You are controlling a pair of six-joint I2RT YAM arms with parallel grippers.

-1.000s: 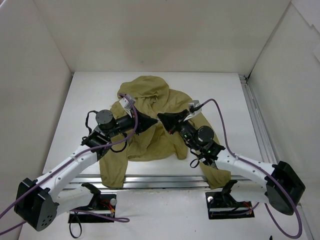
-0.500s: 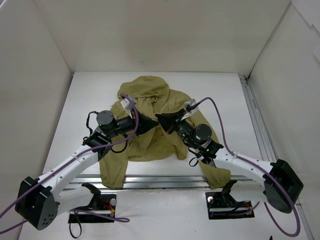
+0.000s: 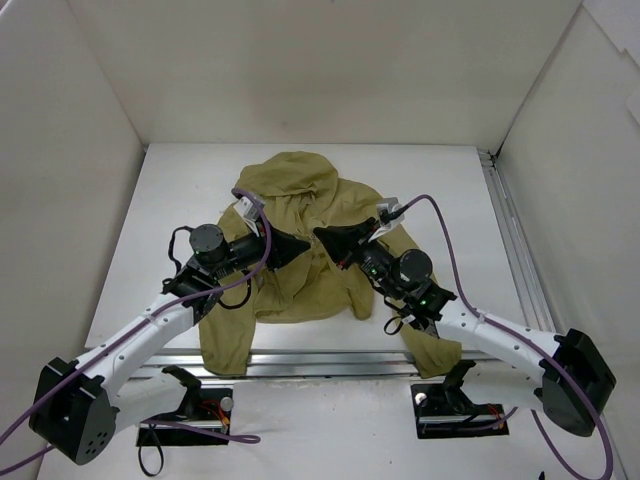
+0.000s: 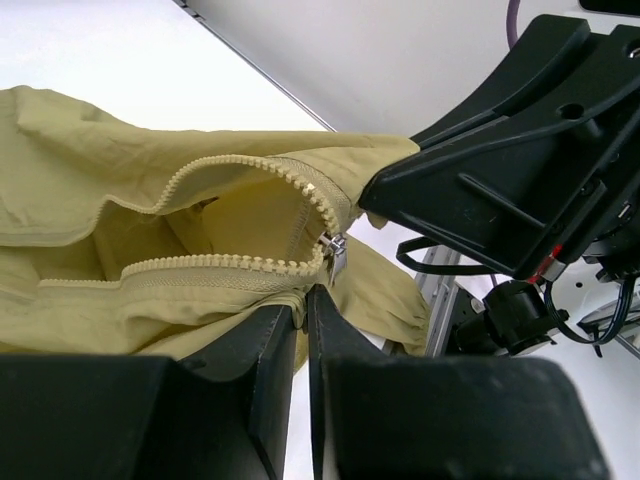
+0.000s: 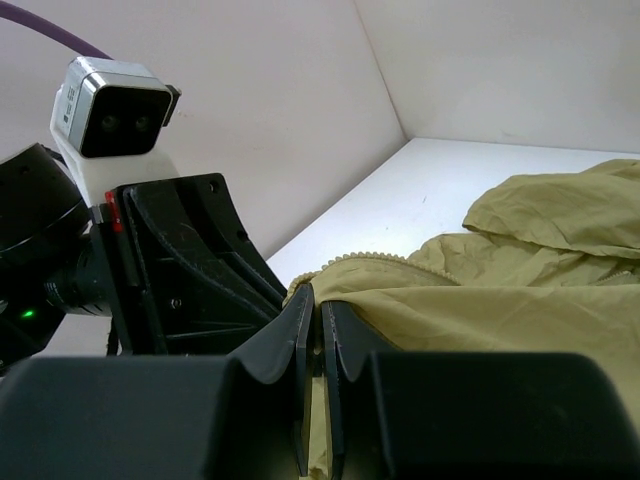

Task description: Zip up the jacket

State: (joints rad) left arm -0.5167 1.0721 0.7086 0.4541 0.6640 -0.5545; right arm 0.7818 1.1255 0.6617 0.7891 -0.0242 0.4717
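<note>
White tabletop point(image 3: 160, 230), plain white walls point(image 3: 320, 70) on three sides, aluminium rail point(image 3: 515, 245) along the right edge

From above, the left gripper point(image 3: 305, 244) and right gripper point(image 3: 321, 236) are meeting over the jacket point(image 3: 300, 182) and covering its zipper point(image 4: 220, 262). The right arm point(image 3: 480, 330) is hiding part of a sleeve point(image 3: 436, 352). At both wrists, the frame edges are cutting the jacket off.
</note>
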